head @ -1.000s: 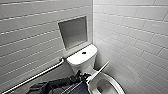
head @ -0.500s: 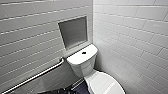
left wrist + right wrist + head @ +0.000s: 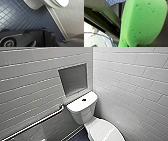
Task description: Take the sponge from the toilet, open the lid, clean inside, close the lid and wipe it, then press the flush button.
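White tiled walls [image 3: 130, 77] are seen meeting in a corner, and a dark blue floor [image 3: 25, 18] of small square tiles is spread out ahead of the left gripper [image 3: 35, 43]. A pale skirting strip [image 3: 57, 21] is seen where that floor meets the wall, off to one side of the left gripper.

The toilet [image 3: 82, 112] is set against the left-hand wall near the corner. Its rounded bowl is also seen from low down, beyond the left gripper and well apart from it. The lid [image 3: 102, 130] is lowered flat over the bowl, and its rim is caught at the far edge of the left wrist view. A square recess [image 3: 73, 78] is sunk into the wall just above the tank, and a metal grab rail [image 3: 37, 122] is mounted level along the same wall, beside the tank.

The sponge [image 3: 142, 22] is clamped in the right gripper [image 3: 159, 42]: it is held clear of every surface, very close to the wrist camera, with a dark part of the gripper pressed against its edge. It is bright green and finely pitted.

Whether the left gripper is open or closed cannot be told, as dark robot hardware covers that part of its wrist view. Nothing is seen held in it.

The flush button [image 3: 84, 99] is seen as a small dark spot in the middle of the tank top.
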Controlling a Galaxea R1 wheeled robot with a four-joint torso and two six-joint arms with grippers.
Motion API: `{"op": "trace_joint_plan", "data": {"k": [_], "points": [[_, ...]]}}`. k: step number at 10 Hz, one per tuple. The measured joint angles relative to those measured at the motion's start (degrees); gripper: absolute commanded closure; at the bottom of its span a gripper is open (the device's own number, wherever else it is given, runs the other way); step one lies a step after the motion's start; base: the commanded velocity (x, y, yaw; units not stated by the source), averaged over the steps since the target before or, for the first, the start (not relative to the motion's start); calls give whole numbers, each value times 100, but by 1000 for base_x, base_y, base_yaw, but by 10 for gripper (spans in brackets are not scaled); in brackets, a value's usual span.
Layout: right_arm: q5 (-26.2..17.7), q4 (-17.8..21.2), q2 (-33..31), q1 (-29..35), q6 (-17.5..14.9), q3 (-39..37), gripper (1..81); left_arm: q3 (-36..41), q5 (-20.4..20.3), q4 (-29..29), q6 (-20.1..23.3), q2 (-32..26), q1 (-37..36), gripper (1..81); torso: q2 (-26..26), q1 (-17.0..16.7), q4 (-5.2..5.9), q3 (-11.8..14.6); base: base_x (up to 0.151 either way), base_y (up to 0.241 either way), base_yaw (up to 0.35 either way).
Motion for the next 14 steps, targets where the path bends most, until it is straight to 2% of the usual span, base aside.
{"op": "trace_joint_plan", "data": {"k": [2, 4, 6, 7, 9, 11, 12, 14], "points": [[77, 54, -221, 107, 251, 215, 811, -7, 162, 247, 160, -90, 368, 10, 0, -2, 0, 0, 0, 0, 0], [216, 59, -669, 155, 435, 835, 811, -358, 223, 427, 351, -134, 947, 10, 0, -2, 0, 2, 0, 0, 0], [417, 80, -1318, 315, 488, 1618, 811, -653, 427, 568, 602, -156, 1582, 10, 0, -6, 0, 2, 0, 0, 0], [529, 102, -1730, 414, 542, 2070, 811, -739, 412, 592, 640, -71, 1615, 10, 0, -9, 0, 2, 0, 0, 0], [651, 113, -2521, 675, 586, 3015, 811, -881, 96, 612, 681, 52, 1646, 10, 0, -9, 0, 2, 0, 0, 0], [723, 144, -3255, 1014, 625, 3786, 811, -979, -483, 617, 742, 22, 2042, 10, 0, -9, 0, 2, 0, 0, 0], [734, 157, -3500, 1241, 630, 4088, 811, -1050, -679, 617, 749, 37, 2216, 10, 0, -11, 0, -15, 0, 0, 0], [742, 212, -3738, 1742, 652, 4503, 811, -1423, -822, 614, 803, 201, 2276, 10, -2, -15, 0, -231, 0, 0, 0]]}}
